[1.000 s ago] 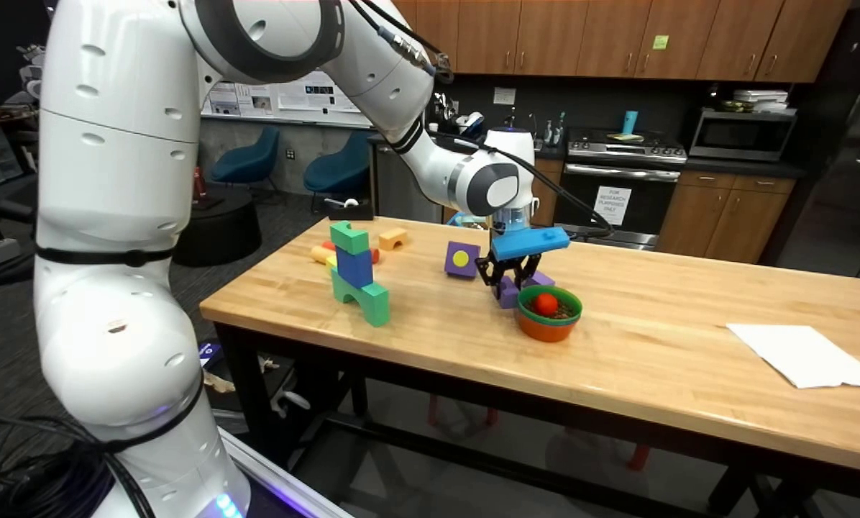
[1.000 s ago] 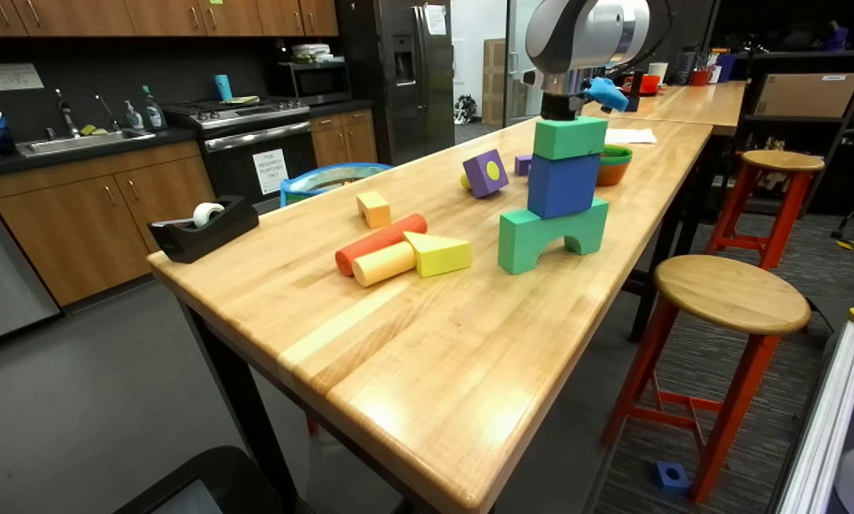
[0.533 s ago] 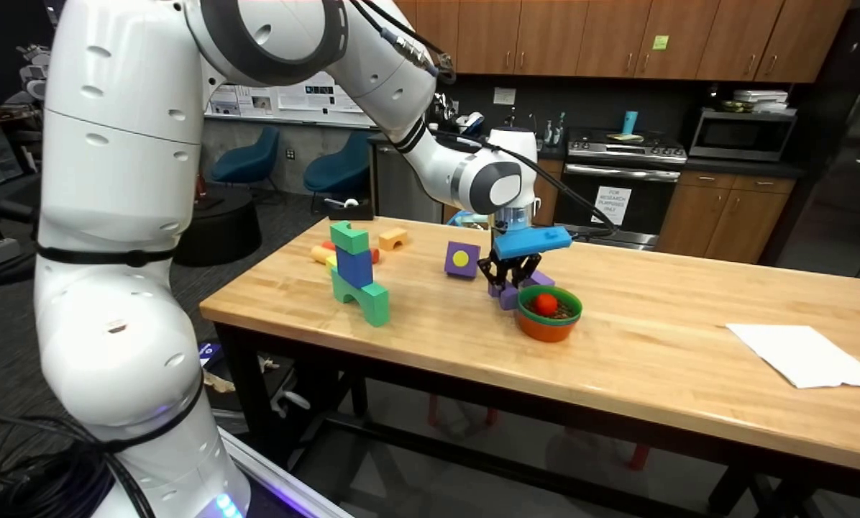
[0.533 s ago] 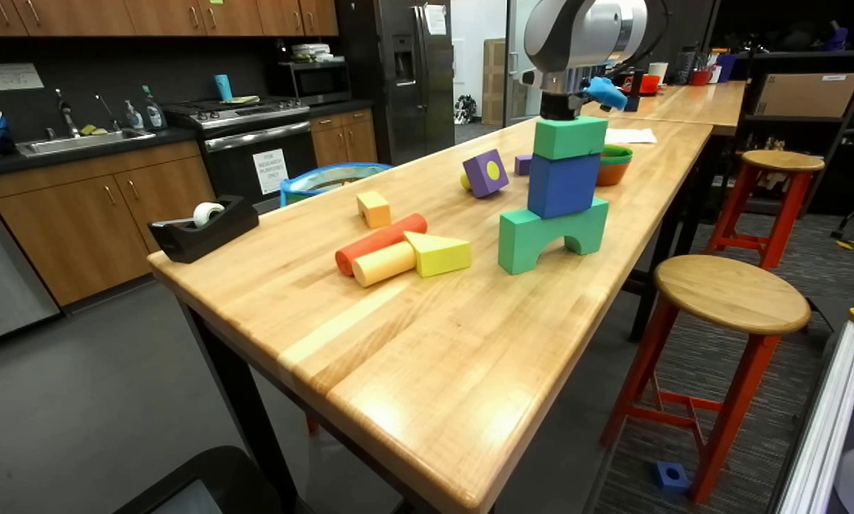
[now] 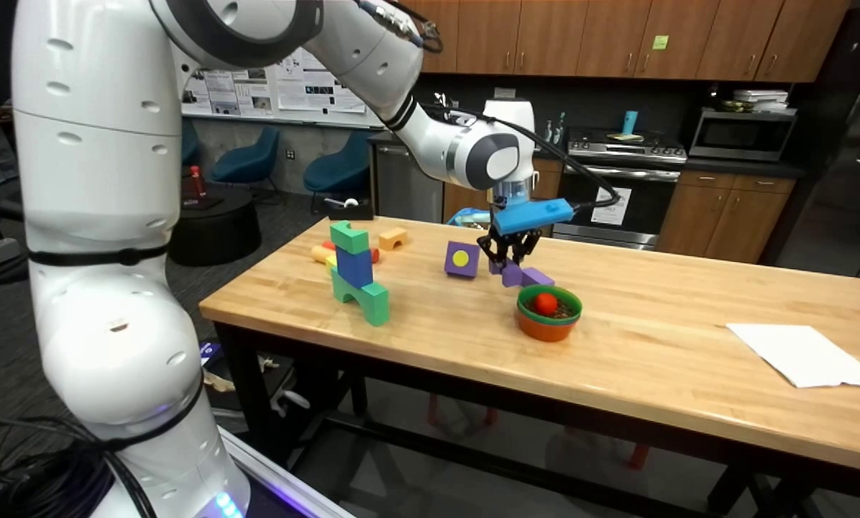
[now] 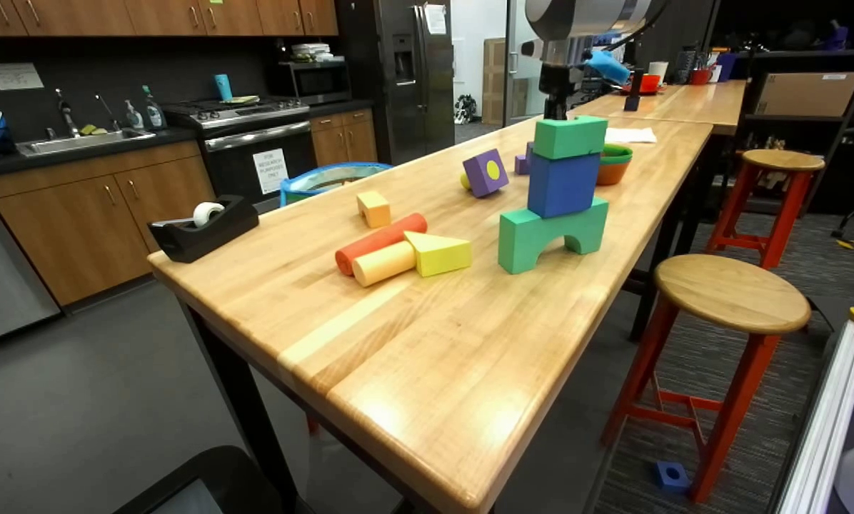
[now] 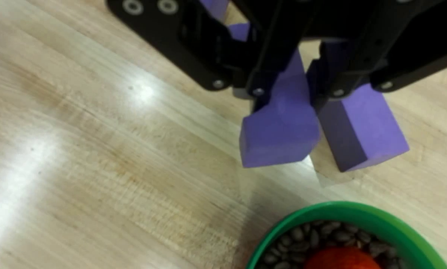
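My gripper [image 7: 287, 100] is shut on a purple block [image 7: 279, 140], with a finger pressed on each side. The block seems slightly squeezed. In an exterior view my gripper [image 5: 509, 260] holds the purple block [image 5: 512, 274] above the wooden table [image 5: 638, 309]. A second purple block [image 7: 376, 127] lies on the table just beside it; it also shows in an exterior view [image 5: 538, 278]. An orange bowl [image 5: 547, 331] with a green rim [image 7: 343, 206] stands close by. It holds dark beans and a red ball [image 5: 546, 304]. In an exterior view the fingertips are hidden behind a block tower.
A tower has a green arch [image 6: 520, 239], a blue block [image 6: 563, 187] and a green top block [image 6: 571, 139]. A purple cube with a yellow circle [image 5: 461, 260] is nearby. Orange, red and yellow blocks [image 6: 445, 255], a tape dispenser [image 6: 204, 225] and white paper [image 5: 804, 352] lie on the table.
The arm and gripper have risen, and the held purple block has come up with them, away from the bowl's side. The tower, bowl and other blocks have not moved.
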{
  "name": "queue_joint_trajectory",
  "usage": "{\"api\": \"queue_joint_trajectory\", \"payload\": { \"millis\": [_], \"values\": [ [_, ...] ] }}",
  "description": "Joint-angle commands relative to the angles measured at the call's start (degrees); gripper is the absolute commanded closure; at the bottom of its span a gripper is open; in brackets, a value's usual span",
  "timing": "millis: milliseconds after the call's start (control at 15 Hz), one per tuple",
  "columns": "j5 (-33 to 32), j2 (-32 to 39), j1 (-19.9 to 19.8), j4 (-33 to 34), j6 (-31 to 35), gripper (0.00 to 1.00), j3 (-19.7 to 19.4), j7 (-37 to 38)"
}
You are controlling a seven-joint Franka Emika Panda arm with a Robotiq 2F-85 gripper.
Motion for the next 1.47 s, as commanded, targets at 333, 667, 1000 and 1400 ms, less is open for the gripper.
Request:
{"api": "queue_joint_trajectory", "payload": {
  "millis": [333,667,1000,1400],
  "values": [
    [-5.47,-15.29,4.81,-10.2,2.55,0.94,-0.39,0.35],
    [-10.25,-23.2,7.3,-16.77,8.52,0.94,-0.38,2.79],
    [-15.66,-31.53,8.94,-25.19,15.91,0.94,-0.05,5.17],
    [-22.84,-42.03,8.81,-35.89,25.19,0.94,0.86,8.69]
  ]
}}
